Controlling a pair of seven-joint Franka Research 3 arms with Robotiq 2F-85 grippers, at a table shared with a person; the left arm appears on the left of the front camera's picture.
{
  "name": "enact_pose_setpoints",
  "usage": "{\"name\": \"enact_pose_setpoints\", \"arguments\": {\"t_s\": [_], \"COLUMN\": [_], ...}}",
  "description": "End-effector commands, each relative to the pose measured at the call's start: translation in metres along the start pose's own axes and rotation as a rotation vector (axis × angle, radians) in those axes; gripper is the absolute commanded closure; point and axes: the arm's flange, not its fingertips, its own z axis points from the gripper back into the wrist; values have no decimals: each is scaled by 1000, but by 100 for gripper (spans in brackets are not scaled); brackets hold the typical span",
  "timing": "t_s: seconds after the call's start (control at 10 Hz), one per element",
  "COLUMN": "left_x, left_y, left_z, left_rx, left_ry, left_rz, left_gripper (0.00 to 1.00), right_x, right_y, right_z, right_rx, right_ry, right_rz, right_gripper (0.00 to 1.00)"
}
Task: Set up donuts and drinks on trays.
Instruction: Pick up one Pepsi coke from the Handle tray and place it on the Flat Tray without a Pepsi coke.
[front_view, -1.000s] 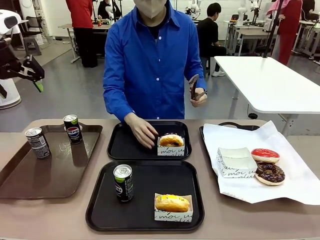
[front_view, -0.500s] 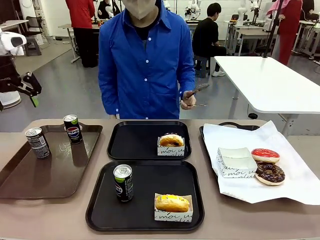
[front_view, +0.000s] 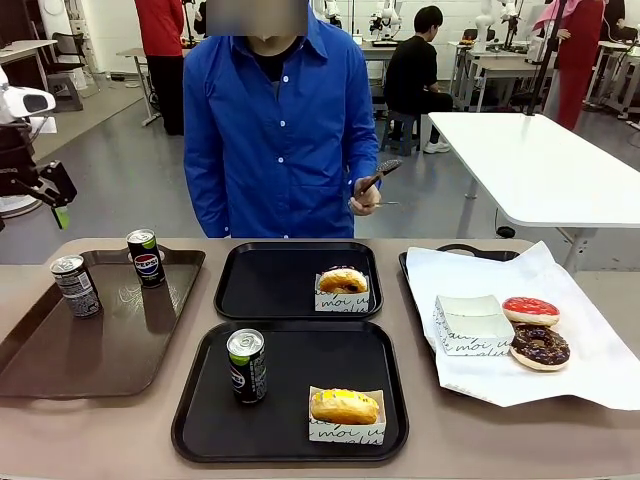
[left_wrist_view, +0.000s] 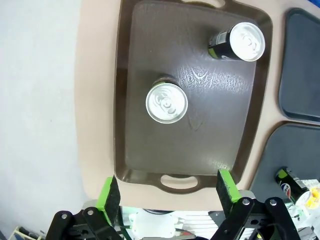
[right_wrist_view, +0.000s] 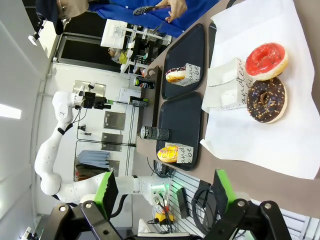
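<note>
Two black trays lie mid-table. The far tray (front_view: 265, 290) holds a dark-topped donut (front_view: 343, 280) in a paper box. On the near tray (front_view: 300, 420) stand a black can (front_view: 247, 366) and a boxed yellow donut (front_view: 344, 406). A red donut (front_view: 530, 310) and a chocolate donut (front_view: 540, 346) rest on white paper at the right. My left gripper (front_view: 58, 208) hangs open, high over the brown tray's left end, above the greyish can (left_wrist_view: 166, 102) and Pepsi can (left_wrist_view: 240, 42). The right gripper (right_wrist_view: 163, 191) is open and empty, far above the table, looking nearly sideways across it.
The long brown tray (front_view: 100, 340) at the left carries the two cans. An empty paper box (front_view: 472, 325) sits on the white sheet (front_view: 590, 370) over a dark tray. A person in a blue shirt stands behind the table holding tongs (front_view: 378, 178).
The person's hand has left the far tray's donut box and the person has stepped back. My left gripper has drifted a little left and down.
</note>
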Motion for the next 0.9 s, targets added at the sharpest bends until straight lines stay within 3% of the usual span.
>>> {"name": "enact_pose_setpoints", "arguments": {"t_s": [0.0, 0.2, 0.5, 0.8], "left_x": [5, 1, 9, 7], "left_y": [8, 10, 6, 7], "left_z": [-12, -31, -50, -45], "left_rx": [-23, -75, -41, -42], "left_ry": [-9, -98, -116, -96], "left_rz": [-42, 8, -80, -35], "left_gripper": [0, 0, 0, 0], "right_x": [0, 0, 0, 0], "right_y": [-1, -1, -1, -1], "right_z": [0, 0, 0, 0], "right_rx": [14, 14, 14, 14], "right_ry": [-2, -2, -2, -2], "right_rz": [12, 12, 12, 12], "right_gripper": [0, 0, 0, 0]}}
